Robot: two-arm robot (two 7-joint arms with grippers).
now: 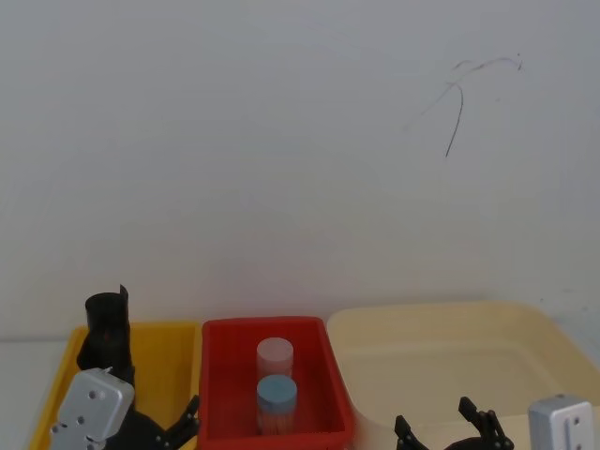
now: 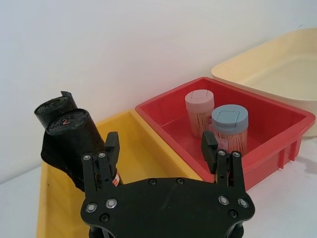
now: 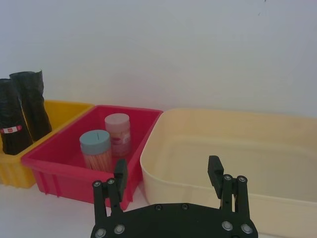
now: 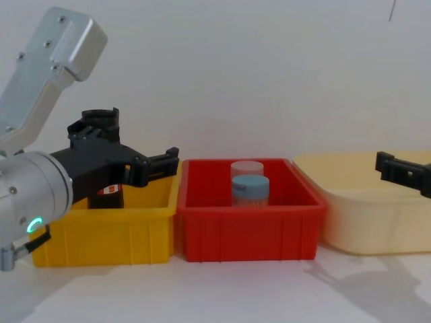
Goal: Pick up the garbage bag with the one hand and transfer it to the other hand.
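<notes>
3 bins sit in a row on a white table (image 4: 236, 289): a yellow bin (image 4: 108, 235), a red bin (image 4: 246, 235) in the middle and a cream tub (image 4: 377, 222). the red one holds 2 upright jars of thin sticks, a blue-lidded jar (image 2: 230, 116) just beside a pink-lidded jar (image 2: 199, 99). a plain black roll (image 3: 30, 106) stands in the yellow bin.

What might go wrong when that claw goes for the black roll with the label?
The labelled roll stands against a plain roll in the yellow bin, so the open left claw might grab the wrong one, or both. A finger might also catch the bin's wall. The open right claw is over by the cream tub, so a loosely held roll may slip on the way across.
</notes>
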